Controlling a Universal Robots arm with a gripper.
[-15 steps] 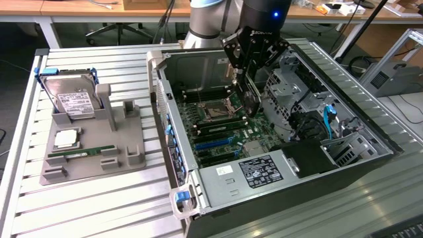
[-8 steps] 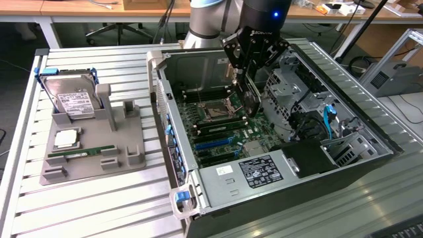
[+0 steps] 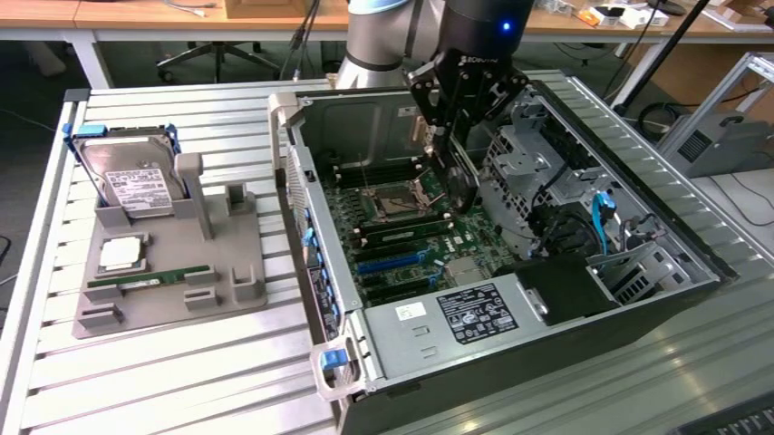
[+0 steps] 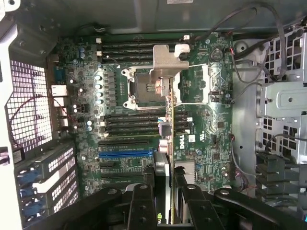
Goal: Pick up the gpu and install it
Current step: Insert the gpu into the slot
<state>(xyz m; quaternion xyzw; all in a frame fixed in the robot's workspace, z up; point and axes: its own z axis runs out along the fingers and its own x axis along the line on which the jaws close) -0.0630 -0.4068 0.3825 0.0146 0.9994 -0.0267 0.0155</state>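
Seen edge-on in the wrist view, the gpu (image 4: 169,125) is a thin dark card with a silvery metal bracket at its far end. It hangs over the green motherboard (image 4: 211,129), above the processor socket and the black slots. My gripper (image 4: 164,194) is shut on the card, one black finger on each side. In the exterior view the gripper (image 3: 450,136) is lowered into the open computer case (image 3: 317,217), with the gpu (image 3: 458,179) pointing down toward the motherboard (image 3: 405,245). The card is clear of the blue slot (image 4: 125,154).
A grey fixture (image 3: 181,263) on the exterior view's left carries a hard drive (image 3: 133,177), a green memory stick (image 3: 151,276) and a processor (image 3: 121,254). Inside the case, a drive cage (image 3: 532,154), blue cables (image 3: 601,217) and the labelled power supply (image 3: 466,313) crowd the board.
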